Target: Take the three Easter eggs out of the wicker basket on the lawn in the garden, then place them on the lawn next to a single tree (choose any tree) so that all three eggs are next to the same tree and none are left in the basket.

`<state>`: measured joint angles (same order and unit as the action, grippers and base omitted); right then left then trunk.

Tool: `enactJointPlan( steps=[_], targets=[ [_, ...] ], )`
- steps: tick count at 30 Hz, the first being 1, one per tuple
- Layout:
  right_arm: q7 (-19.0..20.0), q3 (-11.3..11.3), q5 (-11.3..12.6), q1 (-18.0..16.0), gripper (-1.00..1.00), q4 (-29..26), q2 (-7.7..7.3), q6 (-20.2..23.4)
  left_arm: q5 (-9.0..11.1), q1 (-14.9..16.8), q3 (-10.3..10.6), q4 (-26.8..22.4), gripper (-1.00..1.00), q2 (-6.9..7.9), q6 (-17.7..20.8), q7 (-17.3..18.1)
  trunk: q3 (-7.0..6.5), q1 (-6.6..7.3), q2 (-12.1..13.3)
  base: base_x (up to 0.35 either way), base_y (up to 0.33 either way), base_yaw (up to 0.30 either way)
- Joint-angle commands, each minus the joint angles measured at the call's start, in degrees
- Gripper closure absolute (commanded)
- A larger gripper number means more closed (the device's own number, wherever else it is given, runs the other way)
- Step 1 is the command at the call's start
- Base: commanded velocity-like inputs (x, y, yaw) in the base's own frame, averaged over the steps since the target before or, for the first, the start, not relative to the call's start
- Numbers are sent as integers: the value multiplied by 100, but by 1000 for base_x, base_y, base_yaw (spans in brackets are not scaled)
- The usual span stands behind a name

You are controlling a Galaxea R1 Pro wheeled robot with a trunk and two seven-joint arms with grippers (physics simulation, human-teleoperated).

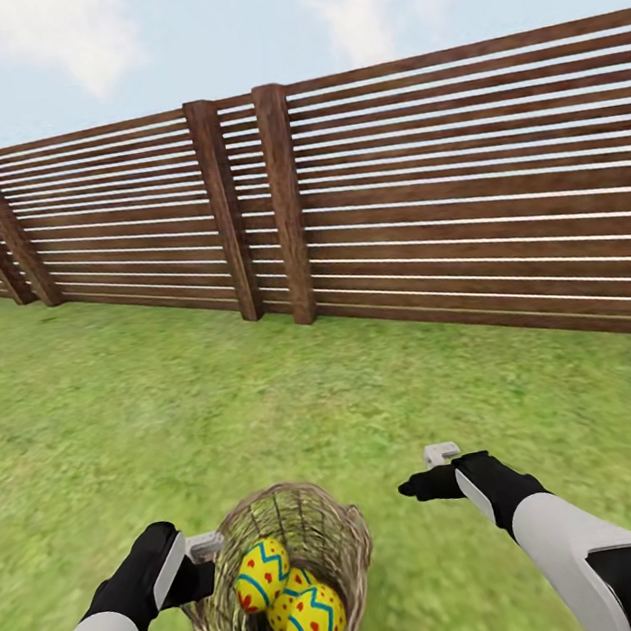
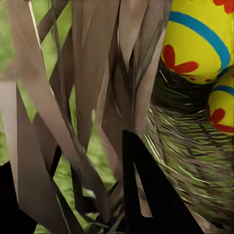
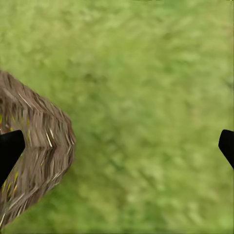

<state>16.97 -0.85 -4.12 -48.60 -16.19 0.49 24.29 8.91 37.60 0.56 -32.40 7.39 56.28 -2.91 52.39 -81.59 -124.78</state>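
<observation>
Your left gripper (image 1: pixel 196 566) is pressed against the basket (image 1: pixel 333 535) rim, its fingers clamped on the woven wall. The basket's bottom is cut off at the picture's edge. Three eggs (image 1: pixel 261 574) sit inside, the middle one half hidden. Your right gripper (image 1: pixel 422 487) hangs over the lawn (image 1: pixel 168 408), fingers wide apart, beside the basket.

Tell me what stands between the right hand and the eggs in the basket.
The basket's woven wall does: the right hand hangs over the grass beside the basket, outside its rim. The eggs lie inside, open from above.
</observation>
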Motion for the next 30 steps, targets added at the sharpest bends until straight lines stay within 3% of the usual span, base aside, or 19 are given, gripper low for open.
enactJointPlan(
  steps=[1,30],
  targets=[
    [26,-11,-45,0,-100,-14,-2,30,23,2,7,-5,100,4,23,-27,-13,24,39,0,0,0],
    [18,0,-88,-1,-100,-7,0,32,16,2,-20,5,100,31,23,-26,-534,660,1202,0,0,0]
  ],
)
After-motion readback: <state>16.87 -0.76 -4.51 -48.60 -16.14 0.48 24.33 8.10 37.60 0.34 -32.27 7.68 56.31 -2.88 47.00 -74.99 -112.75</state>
